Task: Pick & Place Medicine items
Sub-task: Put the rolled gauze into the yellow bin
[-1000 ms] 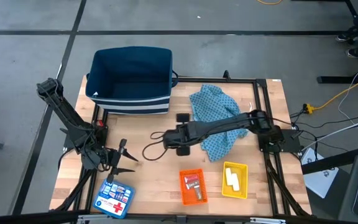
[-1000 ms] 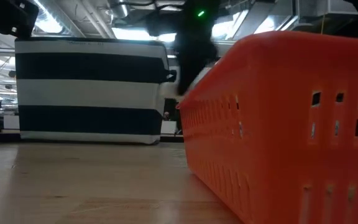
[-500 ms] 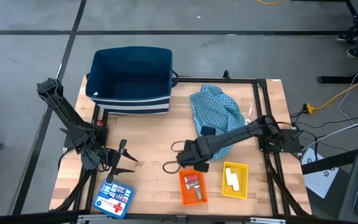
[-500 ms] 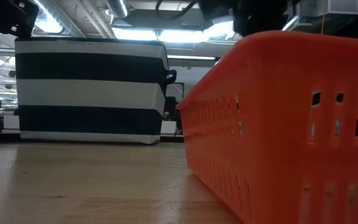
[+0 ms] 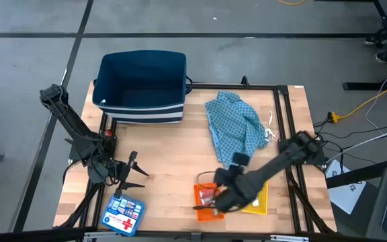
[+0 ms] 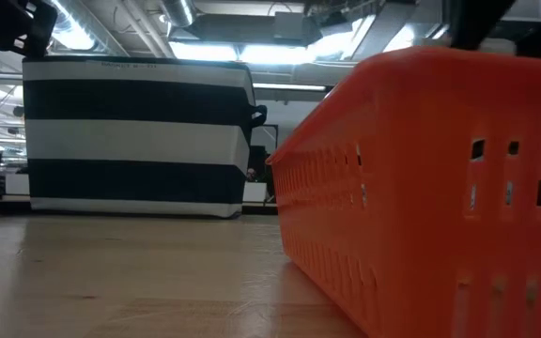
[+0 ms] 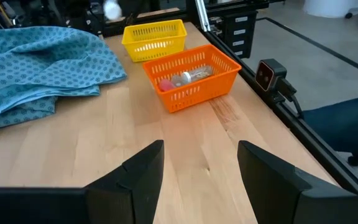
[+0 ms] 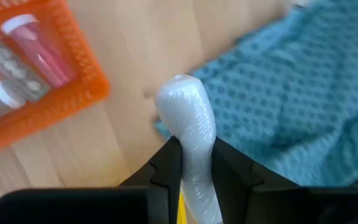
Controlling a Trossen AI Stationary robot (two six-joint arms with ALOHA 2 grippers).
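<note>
My right gripper hangs between the orange tray and the blue cloth, shut on a white wrapped stick. The orange tray holds a red vial and greyish ones; in the left wrist view the orange tray shows them lying on its floor. The yellow tray beside it is partly hidden by the right arm. My left gripper is open and waits raised at the table's left near side, left gripper. My right gripper pinches the white stick between its two fingers, at the stick's rear half. The stick lies along the fingers, and its rounded free end sticks out past the fingertips. It is lifted clear of the table.
A blue patterned cloth lies on the table's far right. A blue striped bin stands at the far edge. A flat blue box with a red cross lies at the near left corner. The orange tray fills the low view's right.
My right gripper has swept from the middle of the table toward the near edge and somewhat rightward, ending beside the orange tray. The left arm has kept still.
</note>
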